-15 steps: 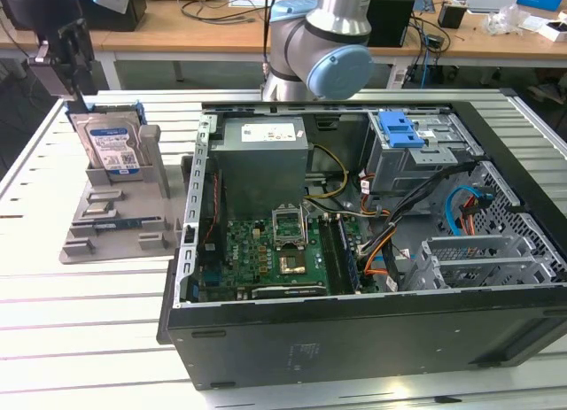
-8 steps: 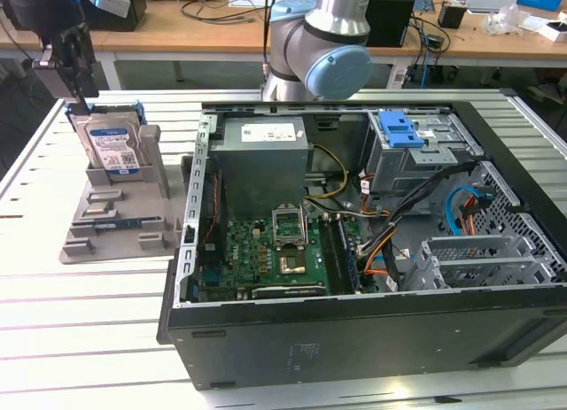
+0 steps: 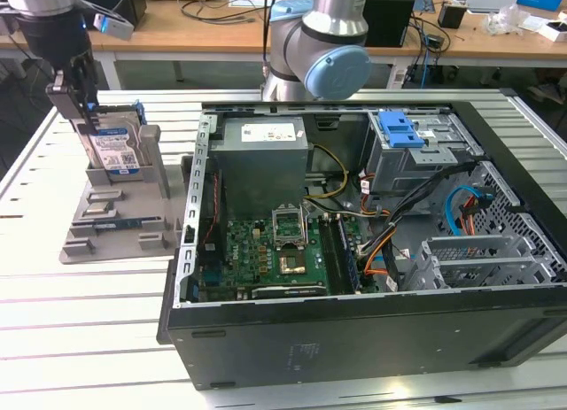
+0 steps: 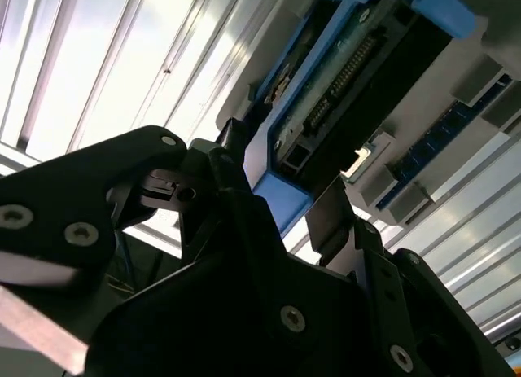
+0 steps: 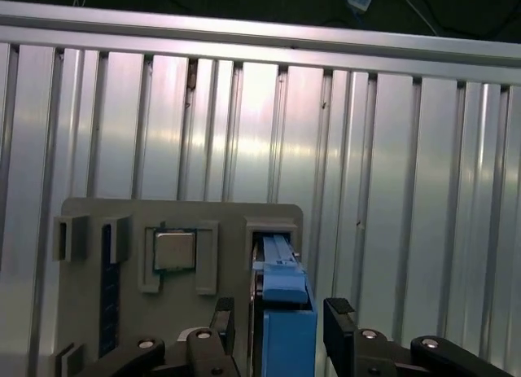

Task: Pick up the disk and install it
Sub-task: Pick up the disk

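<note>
The disk (image 3: pixel 115 150) stands upright on its edge in a slot of the grey holder (image 3: pixel 115 224), at the exterior view's left. Its silver face carries a white-and-blue label, and blue rails run along its edges. My gripper (image 3: pixel 78 104) is right over its top edge. In the first wrist view the disk's blue rail (image 5: pixel 285 312) runs between my two black fingers (image 5: pixel 338 316), with a narrow gap on each side. The second wrist view shows the disk's connector edge (image 4: pixel 342 76), and my gripper (image 4: pixel 281 181) straddles its blue corner. The gripper is open around the disk.
An open black computer case (image 3: pixel 354 330) lies to the exterior view's right, with a grey power-supply box (image 3: pixel 263 149), a green motherboard (image 3: pixel 266 251) and a drive cage with a blue latch (image 3: pixel 399 128). A processor chip (image 5: pixel 173 249) sits in the holder. The table (image 3: pixel 89 304) is slatted aluminium.
</note>
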`<state>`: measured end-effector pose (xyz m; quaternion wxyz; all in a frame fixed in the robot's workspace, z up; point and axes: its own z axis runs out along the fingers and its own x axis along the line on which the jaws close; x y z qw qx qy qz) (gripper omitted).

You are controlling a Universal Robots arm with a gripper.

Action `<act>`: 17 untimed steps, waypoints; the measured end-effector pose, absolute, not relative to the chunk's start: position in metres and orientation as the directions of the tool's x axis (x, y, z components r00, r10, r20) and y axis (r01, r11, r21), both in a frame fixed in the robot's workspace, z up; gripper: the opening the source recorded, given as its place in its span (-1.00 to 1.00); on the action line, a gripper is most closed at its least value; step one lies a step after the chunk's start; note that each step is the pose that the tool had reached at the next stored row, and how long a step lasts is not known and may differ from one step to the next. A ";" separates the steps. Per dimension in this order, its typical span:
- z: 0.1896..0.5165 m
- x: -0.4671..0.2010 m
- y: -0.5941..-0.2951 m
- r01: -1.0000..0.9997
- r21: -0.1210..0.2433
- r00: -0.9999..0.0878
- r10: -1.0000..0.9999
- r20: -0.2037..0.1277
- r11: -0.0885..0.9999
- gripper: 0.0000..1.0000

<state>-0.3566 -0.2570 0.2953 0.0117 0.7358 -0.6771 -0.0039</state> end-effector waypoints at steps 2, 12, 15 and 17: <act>0.292 -0.356 -0.257 -0.996 0.023 0.083 -0.996 0.010 -0.083 0.11; 0.286 -0.356 -0.257 -0.996 0.023 0.083 -0.996 0.010 -0.083 -0.26; 0.286 -0.356 -0.257 -0.996 0.023 0.083 -0.996 0.010 -0.083 -0.26; 0.286 -0.356 -0.257 -0.996 0.023 0.083 -0.996 0.010 -0.083 -0.26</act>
